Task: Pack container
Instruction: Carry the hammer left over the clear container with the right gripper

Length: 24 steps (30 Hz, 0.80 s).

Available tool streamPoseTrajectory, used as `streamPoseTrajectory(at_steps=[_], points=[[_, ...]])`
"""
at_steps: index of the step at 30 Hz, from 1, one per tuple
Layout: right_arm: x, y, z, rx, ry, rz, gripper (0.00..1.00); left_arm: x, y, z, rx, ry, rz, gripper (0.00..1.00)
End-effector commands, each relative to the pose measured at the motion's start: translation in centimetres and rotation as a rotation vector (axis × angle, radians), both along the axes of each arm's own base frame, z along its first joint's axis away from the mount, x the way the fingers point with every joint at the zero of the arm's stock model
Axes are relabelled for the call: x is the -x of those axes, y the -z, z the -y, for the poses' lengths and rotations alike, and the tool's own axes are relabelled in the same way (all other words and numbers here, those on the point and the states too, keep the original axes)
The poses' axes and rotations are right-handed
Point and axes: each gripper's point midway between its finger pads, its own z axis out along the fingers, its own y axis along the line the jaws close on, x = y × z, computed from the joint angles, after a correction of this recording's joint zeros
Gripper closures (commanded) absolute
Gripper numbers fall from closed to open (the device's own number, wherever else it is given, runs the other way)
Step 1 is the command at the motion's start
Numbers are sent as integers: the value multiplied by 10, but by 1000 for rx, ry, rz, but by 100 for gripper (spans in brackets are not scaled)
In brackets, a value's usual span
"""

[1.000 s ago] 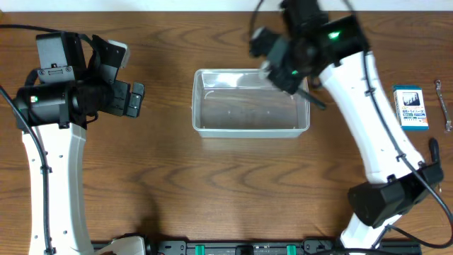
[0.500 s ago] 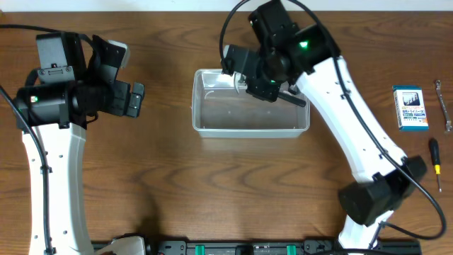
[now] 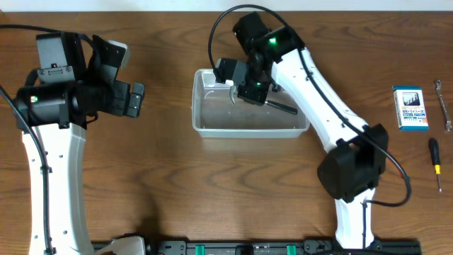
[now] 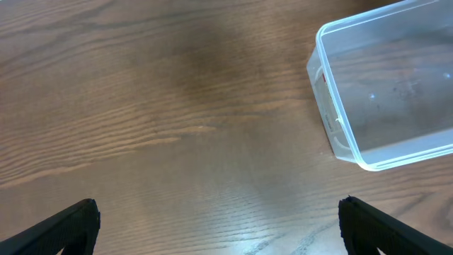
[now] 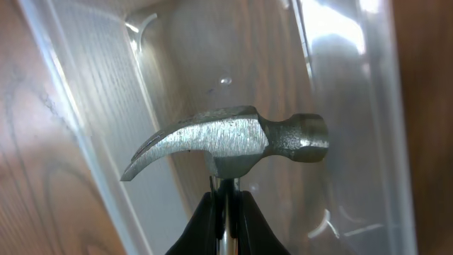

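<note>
On the left, the left hand (image 3: pixel 133 99) stands wide open and holds nothing, well apart from the container (image 3: pixel 233 119), which sits in the middle of the surface (image 3: pixel 141 184), a little toward the far side. The right hand (image 3: pixel 244 91) is closed tightly on the hammer (image 5: pixel 226 142), just under its head, and hangs over the left part of the container. The claw points toward a side wall and the dark handle runs to the right.

I judge the step in hand to be placing the hammer inside. To do it well, the hand should go down slowly until the head is near the floor of the tub. It should hold the claw away from the clear wall and lay the handle along the long side, and open only then. A drop from height could push the light tub away.

Counted from left to right: one container, one hammer, one blue-and-white box (image 3: pixel 410 108), one wrench (image 3: pixel 444 106) and one screwdriver (image 3: pixel 435 163)
</note>
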Motion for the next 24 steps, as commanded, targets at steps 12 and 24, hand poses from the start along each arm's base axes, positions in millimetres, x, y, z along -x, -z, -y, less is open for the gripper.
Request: streamPoseTrajectory(at_steps=[12, 24], points=[[5, 62, -10, 26, 3, -145, 98, -1, 0, 0, 12, -1, 0, 2], [6, 95, -9, 59, 17, -204, 93, -1, 0, 0, 12, -1, 0, 2]])
